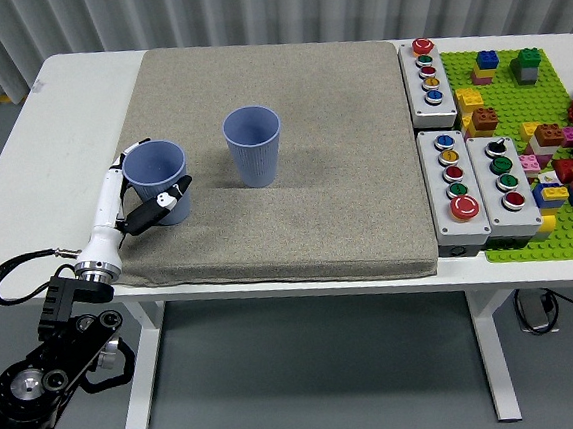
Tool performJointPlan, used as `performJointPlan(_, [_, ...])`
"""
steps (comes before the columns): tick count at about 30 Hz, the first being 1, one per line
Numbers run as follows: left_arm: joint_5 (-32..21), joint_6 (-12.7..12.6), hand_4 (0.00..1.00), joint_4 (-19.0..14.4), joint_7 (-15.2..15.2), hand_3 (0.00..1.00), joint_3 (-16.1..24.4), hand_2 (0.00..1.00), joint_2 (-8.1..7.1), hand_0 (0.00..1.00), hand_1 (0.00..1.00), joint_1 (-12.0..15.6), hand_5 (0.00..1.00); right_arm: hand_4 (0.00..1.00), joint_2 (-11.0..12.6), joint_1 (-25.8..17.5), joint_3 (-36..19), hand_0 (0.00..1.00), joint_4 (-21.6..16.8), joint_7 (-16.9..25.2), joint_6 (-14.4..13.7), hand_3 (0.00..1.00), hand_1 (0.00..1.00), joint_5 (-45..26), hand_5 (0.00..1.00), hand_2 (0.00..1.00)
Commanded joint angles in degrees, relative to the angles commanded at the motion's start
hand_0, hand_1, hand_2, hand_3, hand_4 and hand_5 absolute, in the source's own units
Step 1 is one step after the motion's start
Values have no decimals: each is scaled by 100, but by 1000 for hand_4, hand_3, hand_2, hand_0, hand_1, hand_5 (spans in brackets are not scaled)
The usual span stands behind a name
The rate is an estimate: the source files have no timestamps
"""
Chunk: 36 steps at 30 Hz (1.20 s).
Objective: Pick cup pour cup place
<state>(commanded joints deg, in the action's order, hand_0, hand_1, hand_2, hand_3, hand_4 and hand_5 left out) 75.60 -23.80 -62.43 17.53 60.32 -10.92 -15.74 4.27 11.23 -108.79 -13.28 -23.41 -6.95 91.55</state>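
Two blue ribbed cups stand upright on the grey mat (pixel 297 214). One cup (pixel 253 145) is near the mat's middle, alone. The other cup (pixel 156 176) is near the mat's left edge, and my left hand (pixel 142 192) is opening round it: a white finger curves round its left rim and black fingers (pixel 152 212) are at its lower front. The left arm rises from the lower left corner. My right arm does not show.
Three grey button boxes (pixel 454 190) lie right of the mat. Beyond them a green baseplate (pixel 542 92) carries several loose coloured bricks. The bare white table (pixel 68 123) shows left of the mat.
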Motion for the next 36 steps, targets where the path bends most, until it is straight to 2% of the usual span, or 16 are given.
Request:
performJointPlan(3, [47, 64, 946, -25, -1, 991, 45, 972, -6, 752, 803, 4, 493, 2, 3, 5, 11, 695, 1, 2, -3, 610, 673, -18, 320, 609])
performJointPlan(4, [71, 82, 962, -38, -7, 998, 56, 998, -10, 797, 836, 5, 512, 2, 4, 7, 13, 695, 2, 3, -4, 610, 673, -23, 320, 609])
performJointPlan(23, [365, 178, 998, -426, -47, 998, 341, 998, -85, 822, 858, 297, 545, 2, 26, 32, -10, 695, 8, 10, -8, 609, 673, -21, 321, 608])
performJointPlan(31, [359, 174, 998, -484, -41, 998, 447, 998, -134, 823, 859, 495, 550, 2, 22, 13, 11, 695, 11, 22, -32, 609, 673, -83, 322, 608])
performJointPlan(36, [446, 170, 998, -798, -55, 998, 624, 998, -222, 824, 862, 737, 552, 2, 23, -5, 3, 695, 14, 31, -30, 609, 673, -74, 322, 608])
